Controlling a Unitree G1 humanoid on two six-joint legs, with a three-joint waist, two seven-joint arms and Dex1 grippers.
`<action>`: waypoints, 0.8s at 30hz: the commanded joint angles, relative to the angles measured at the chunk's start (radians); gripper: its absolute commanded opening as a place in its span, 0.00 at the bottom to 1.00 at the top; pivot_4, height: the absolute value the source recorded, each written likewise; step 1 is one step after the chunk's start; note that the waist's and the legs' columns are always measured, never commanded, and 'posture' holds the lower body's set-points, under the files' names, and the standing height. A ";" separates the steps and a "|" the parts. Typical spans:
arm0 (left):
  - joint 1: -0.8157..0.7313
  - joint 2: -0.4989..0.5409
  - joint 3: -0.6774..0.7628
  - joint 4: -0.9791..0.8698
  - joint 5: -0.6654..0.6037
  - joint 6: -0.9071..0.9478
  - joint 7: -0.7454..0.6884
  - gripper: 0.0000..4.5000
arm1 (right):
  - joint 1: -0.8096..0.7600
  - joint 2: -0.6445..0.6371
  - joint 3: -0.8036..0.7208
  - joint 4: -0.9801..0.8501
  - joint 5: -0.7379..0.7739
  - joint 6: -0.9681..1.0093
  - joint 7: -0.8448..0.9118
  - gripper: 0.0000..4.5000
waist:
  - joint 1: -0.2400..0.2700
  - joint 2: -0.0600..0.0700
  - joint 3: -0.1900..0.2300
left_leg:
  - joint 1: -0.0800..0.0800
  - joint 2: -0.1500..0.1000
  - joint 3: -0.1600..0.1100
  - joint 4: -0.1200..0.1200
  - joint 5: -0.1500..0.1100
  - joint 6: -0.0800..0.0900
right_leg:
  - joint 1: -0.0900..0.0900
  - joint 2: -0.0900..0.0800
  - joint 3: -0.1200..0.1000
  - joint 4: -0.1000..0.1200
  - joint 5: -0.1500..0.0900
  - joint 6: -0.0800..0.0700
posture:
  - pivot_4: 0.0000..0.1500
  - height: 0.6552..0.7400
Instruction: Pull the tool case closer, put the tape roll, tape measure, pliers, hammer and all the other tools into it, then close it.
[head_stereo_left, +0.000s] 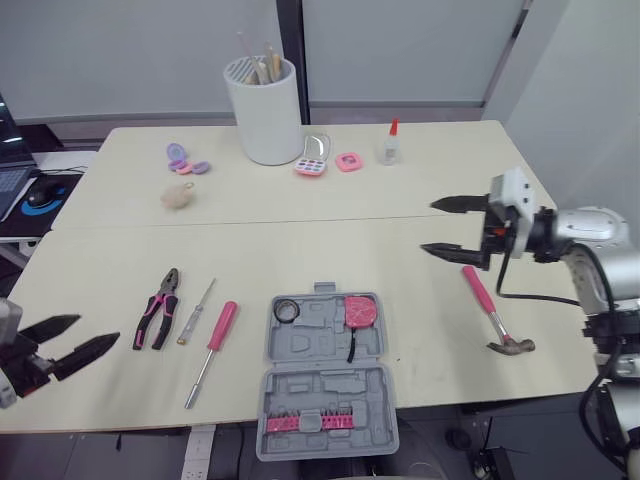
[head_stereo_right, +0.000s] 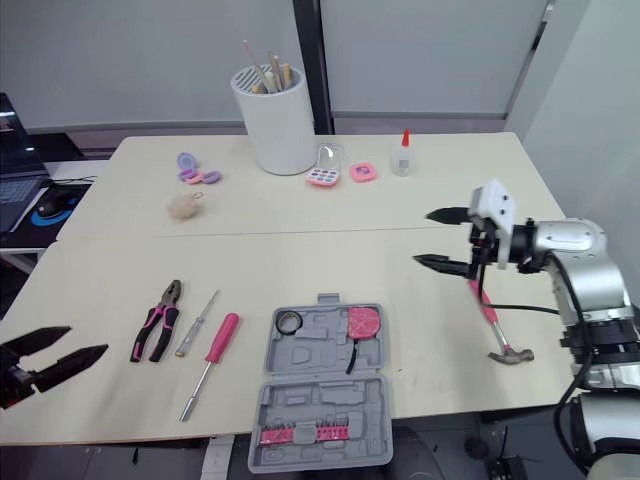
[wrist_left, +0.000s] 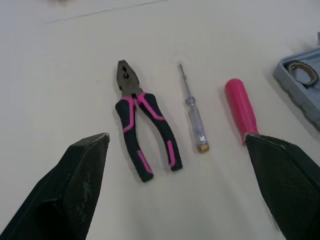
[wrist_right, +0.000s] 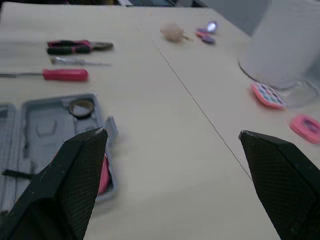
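Note:
The grey tool case (head_stereo_left: 325, 370) lies open near the table's front edge, holding a tape roll (head_stereo_left: 287, 311) and a pink tape measure (head_stereo_left: 360, 311). Left of it lie pink-and-black pliers (head_stereo_left: 158, 308), a small clear tester screwdriver (head_stereo_left: 196, 312) and a pink-handled screwdriver (head_stereo_left: 213, 348). A pink-handled hammer (head_stereo_left: 492, 310) lies to the case's right. My left gripper (head_stereo_left: 62, 342) stands open at the front left, short of the pliers (wrist_left: 142, 120). My right gripper (head_stereo_left: 450, 228) hangs open above the table, just beyond the hammer's handle end.
A white cylinder holder (head_stereo_left: 263, 108) with sticks stands at the back. Near it are a pink palette (head_stereo_left: 311, 166), a pink compact (head_stereo_left: 348, 161), a glue bottle (head_stereo_left: 390, 144), purple cases (head_stereo_left: 183, 160) and a beige puff (head_stereo_left: 177, 195). A seam crosses the table (head_stereo_left: 300, 245).

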 joint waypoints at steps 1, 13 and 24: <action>0.080 -0.065 0.066 -0.146 -0.036 0.028 0.055 1.00 | -0.059 0.046 0.001 -0.105 0.064 0.017 -0.018 0.99 | 0.012 -0.001 0.000 | 0.000 -0.001 0.000 0.000 0.000 0.000 | 0.001 -0.001 0.000 0.000 0.000 0.000 | 1.00 1.00; 0.116 -0.202 -0.005 -0.300 -0.056 0.039 0.222 1.00 | -0.050 0.087 0.038 -0.229 0.097 0.084 -0.073 0.99 | 0.039 -0.006 -0.004 | 0.003 -0.002 -0.002 0.001 0.000 0.000 | 0.005 -0.003 -0.004 0.000 0.000 -0.001 | 1.00 1.00; -0.340 -0.174 -0.273 0.017 0.151 -0.015 0.495 1.00 | 0.015 0.079 0.044 -0.247 0.058 0.076 -0.139 0.99 | 0.035 -0.007 -0.004 | 0.003 -0.002 -0.004 0.001 0.000 0.000 | 0.006 -0.002 -0.004 0.000 0.000 -0.001 | 1.00 1.00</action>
